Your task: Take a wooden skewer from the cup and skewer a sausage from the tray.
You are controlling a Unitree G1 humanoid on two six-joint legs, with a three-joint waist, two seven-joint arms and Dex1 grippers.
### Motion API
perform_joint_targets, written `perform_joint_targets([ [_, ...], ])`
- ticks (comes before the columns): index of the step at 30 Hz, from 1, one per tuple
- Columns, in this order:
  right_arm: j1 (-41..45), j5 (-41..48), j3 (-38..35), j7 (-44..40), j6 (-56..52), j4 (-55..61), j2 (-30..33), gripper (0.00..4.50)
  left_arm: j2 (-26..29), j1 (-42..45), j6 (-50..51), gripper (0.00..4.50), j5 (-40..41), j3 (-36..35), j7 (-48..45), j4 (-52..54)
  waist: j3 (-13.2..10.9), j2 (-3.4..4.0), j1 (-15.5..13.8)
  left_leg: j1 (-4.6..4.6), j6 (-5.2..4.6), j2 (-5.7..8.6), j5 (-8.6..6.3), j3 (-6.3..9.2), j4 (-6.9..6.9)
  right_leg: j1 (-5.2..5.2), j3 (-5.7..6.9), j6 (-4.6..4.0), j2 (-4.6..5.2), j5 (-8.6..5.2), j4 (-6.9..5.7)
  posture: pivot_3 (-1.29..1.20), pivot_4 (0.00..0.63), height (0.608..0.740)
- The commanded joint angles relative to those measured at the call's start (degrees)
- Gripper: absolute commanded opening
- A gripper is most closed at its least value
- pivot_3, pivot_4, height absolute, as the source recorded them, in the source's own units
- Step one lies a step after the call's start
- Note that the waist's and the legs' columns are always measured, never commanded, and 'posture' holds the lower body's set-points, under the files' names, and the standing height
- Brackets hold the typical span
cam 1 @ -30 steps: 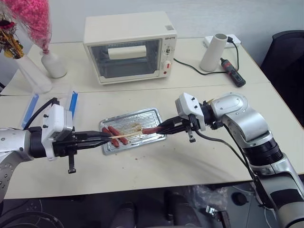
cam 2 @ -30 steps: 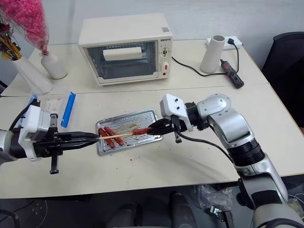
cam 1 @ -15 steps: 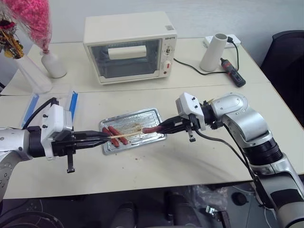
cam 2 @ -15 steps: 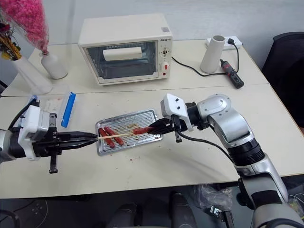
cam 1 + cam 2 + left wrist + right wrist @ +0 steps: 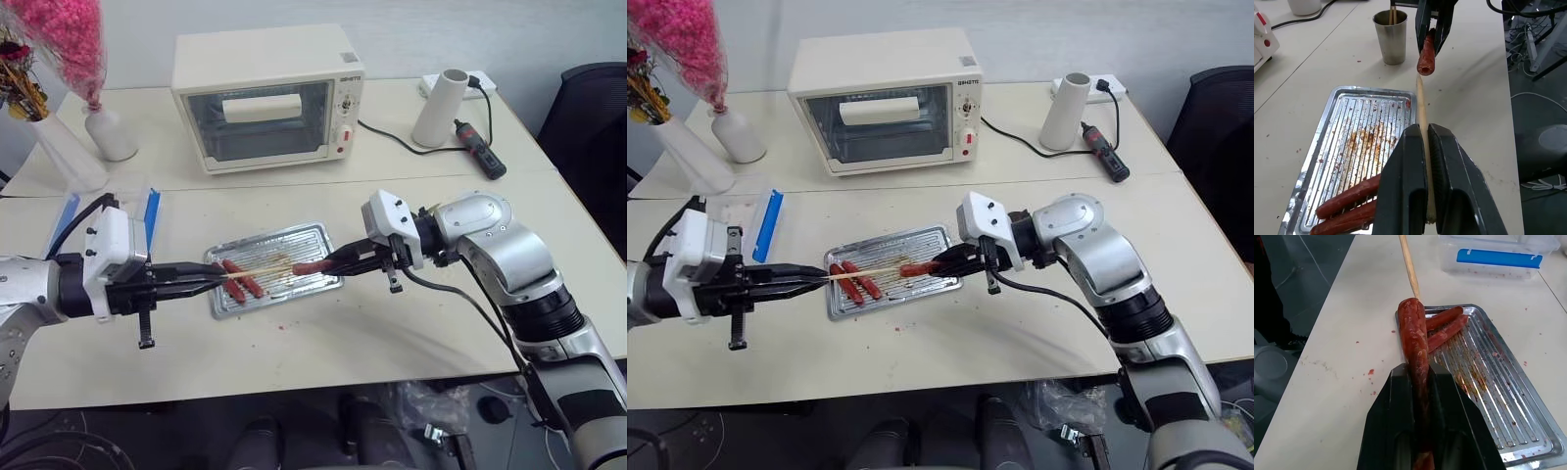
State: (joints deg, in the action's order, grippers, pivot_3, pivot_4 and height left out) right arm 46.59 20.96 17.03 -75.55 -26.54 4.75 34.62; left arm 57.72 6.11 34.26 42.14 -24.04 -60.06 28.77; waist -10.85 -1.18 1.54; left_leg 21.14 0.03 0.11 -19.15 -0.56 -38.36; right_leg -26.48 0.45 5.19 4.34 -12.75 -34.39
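From my station I see a cream toaster oven (image 5: pixel 266 96) standing at the back of the table (image 5: pixel 411 333), with a white handle across the front of its glass door. To its right stand a tall white cylinder (image 5: pixel 438 108) and a white power strip (image 5: pixel 477 82), with a black handheld tool (image 5: pixel 480 149) lying just in front of the cylinder at the end of a black cable (image 5: pixel 392 135). To the oven's left I make out a white vase (image 5: pixel 110 132) of pink flowers (image 5: pixel 69 34), and nearer me a clear plastic box with blue clips (image 5: pixel 749 217); a black chair (image 5: pixel 588 127) sits past the table's right edge.

Both arms are silver-grey metal with rounded joint housings. Each wrist bears a white boxy camera block and black cables. The left gripper (image 5: pixel 217 281) and right gripper (image 5: pixel 328 262) have long black fingers.
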Motion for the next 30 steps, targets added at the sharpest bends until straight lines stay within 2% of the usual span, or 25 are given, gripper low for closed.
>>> perform_joint_targets([
  [1, 0.8, 1.8, -2.5, 0.9, -0.7, 3.1, -0.5, 0.22, 0.1, 0.7, -1.1, 0.0, -0.3, 0.3, 0.4, 0.9, 0.0, 0.0, 0.0, 0.0, 0.0, 0.0, 0.0, 0.0, 0.0, 0.0, 0.0, 0.0, 0.0, 0.0, -0.01, 0.0, 0.15, 0.74],
  [16, 0.6, 1.2, -1.8, 1.2, 0.1, 2.6, -0.3, 0.22, 0.6, 2.0, -1.4, 0.0, -0.4, 0.9, -0.1, 0.0, 0.0, 0.0, 0.0, 0.01, 0.0, 0.01, 0.0, 0.0, -0.07, 0.0, 0.0, 0.0, 0.0, 0.0, -0.04, 0.0, 0.15, 0.74],
  [30, 0.5, -0.5, -2.1, 0.2, 2.9, -1.3, 0.4, 0.22, 1.5, 1.4, -1.0, 0.0, -0.9, -1.4, -1.0, -0.4, 0.0, 0.0, 0.0, 0.02, -0.01, 0.0, -0.01, -0.01, -0.14, 0.0, -0.01, 0.0, -0.01, 0.0, -0.06, 0.0, 0.15, 0.74],
])
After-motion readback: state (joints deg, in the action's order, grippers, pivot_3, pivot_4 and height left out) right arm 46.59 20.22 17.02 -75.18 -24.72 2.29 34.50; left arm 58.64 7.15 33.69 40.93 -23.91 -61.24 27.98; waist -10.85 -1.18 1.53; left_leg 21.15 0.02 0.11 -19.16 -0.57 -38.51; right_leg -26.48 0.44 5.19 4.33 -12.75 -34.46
